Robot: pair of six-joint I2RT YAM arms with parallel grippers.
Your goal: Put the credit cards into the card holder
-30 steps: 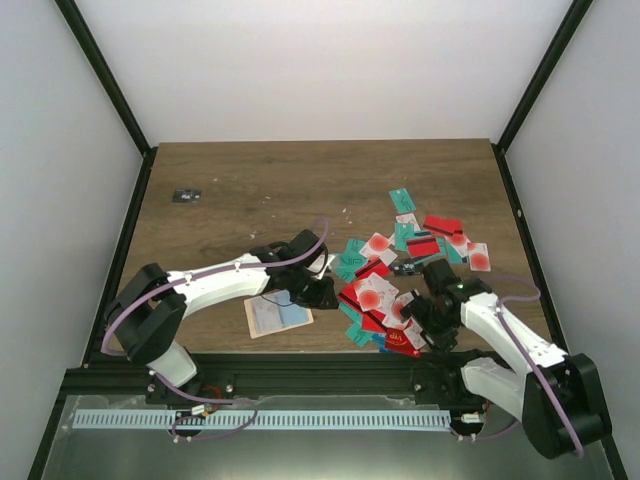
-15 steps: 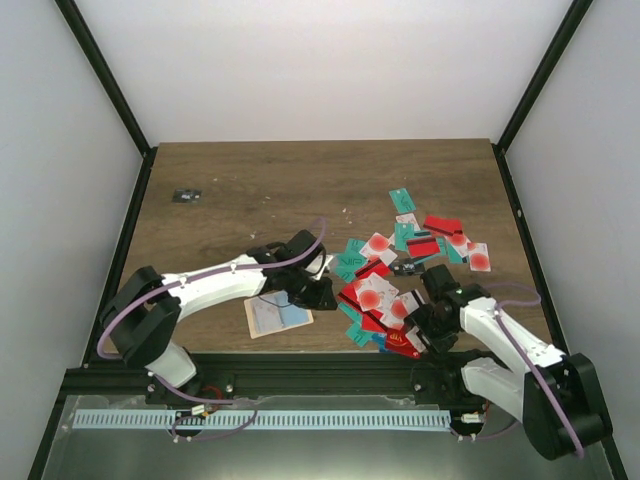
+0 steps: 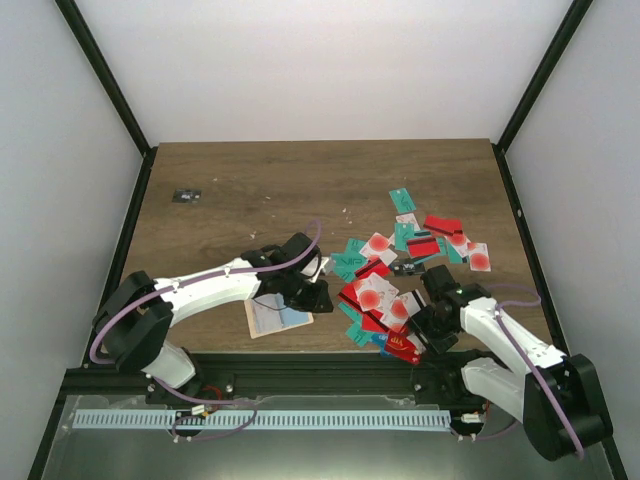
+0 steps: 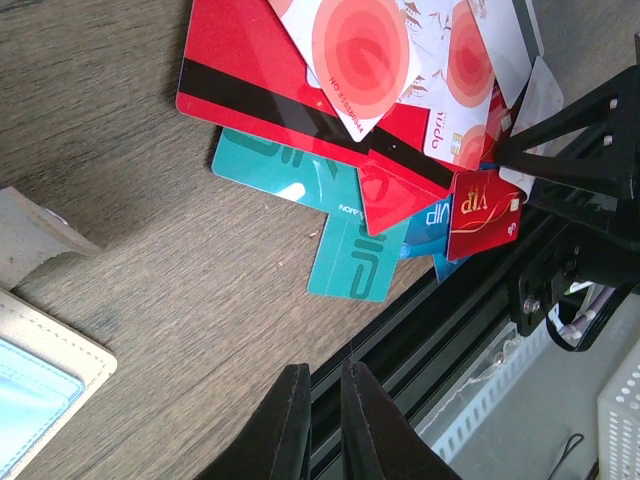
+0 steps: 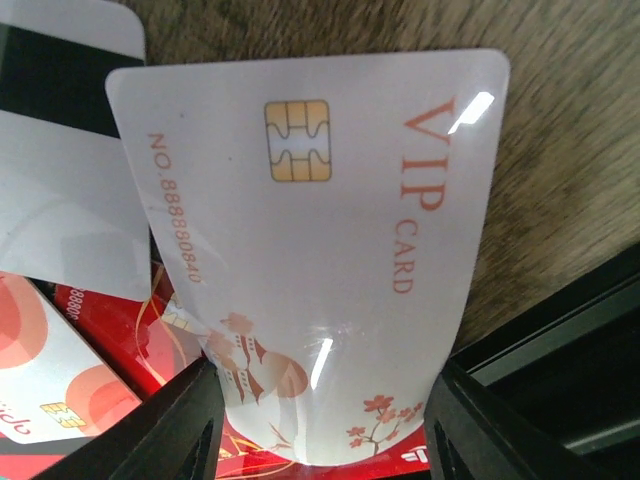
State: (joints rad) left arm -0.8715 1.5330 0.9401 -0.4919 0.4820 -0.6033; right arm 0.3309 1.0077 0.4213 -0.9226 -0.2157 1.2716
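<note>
While white card [image 5: 310,250] gleams glossy, round-cornered, table [image 5: 560,120] matte woodgrain.

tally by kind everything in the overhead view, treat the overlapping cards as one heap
white robot arms: 2
beige folding card holder: 1
small dark flat object: 1
heap of teal, red, blue and white plastic credit cards: 1, too overlapped to count singly
total: 5
</note>
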